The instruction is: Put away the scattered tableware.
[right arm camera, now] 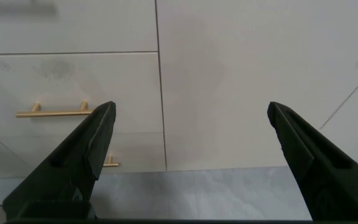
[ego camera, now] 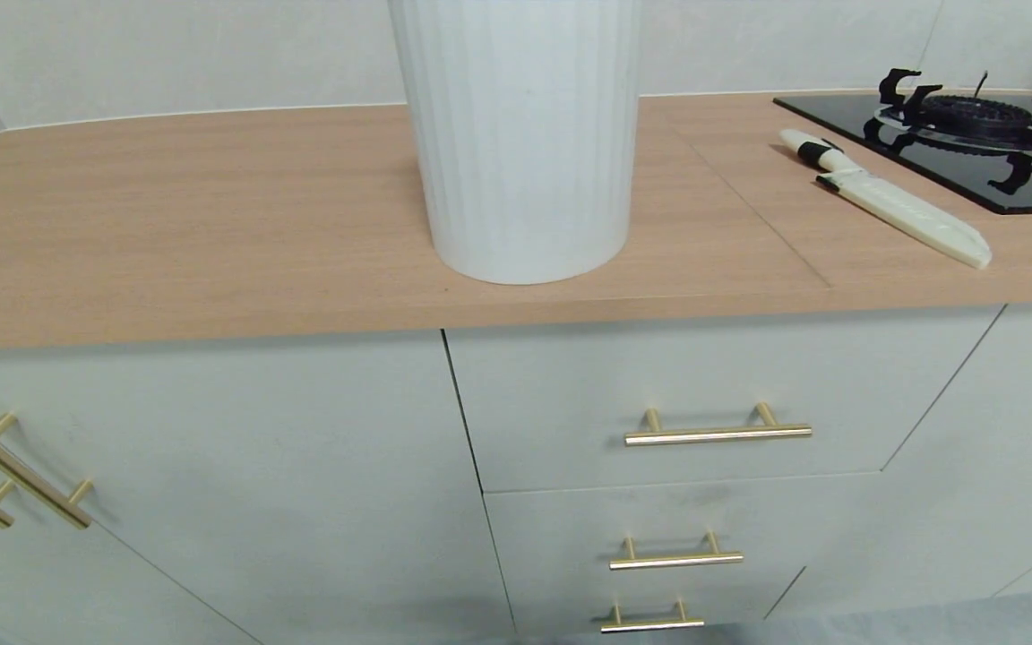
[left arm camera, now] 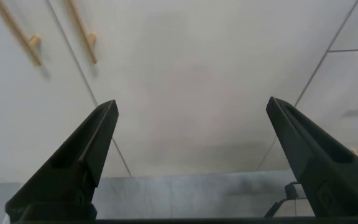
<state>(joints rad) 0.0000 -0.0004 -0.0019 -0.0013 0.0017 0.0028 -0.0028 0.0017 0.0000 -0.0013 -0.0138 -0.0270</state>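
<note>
Where the wooden surface (ego camera: 167, 233) meets its front edge, a tall white ribbed container (ego camera: 525, 134) stands upright, its base just behind that edge. A knife (ego camera: 892, 202) lies flat toward the right. Its blade tip points at the front edge and its handle sits just beside the far left corner of the black glass hob (ego camera: 928, 157). Container and knife are well apart, with bare wood between them. Below the surface are drawer fronts with brass handles (ego camera: 718, 434).

The left end effector (left arm camera: 191, 102) hangs low before the pale cabinet doors (left arm camera: 191, 68), fingers wide apart, gripping nothing. The right end effector (right arm camera: 191, 106) faces the drawer fronts (right arm camera: 73, 74) near the floor, fingers likewise spread and unladen.
</note>
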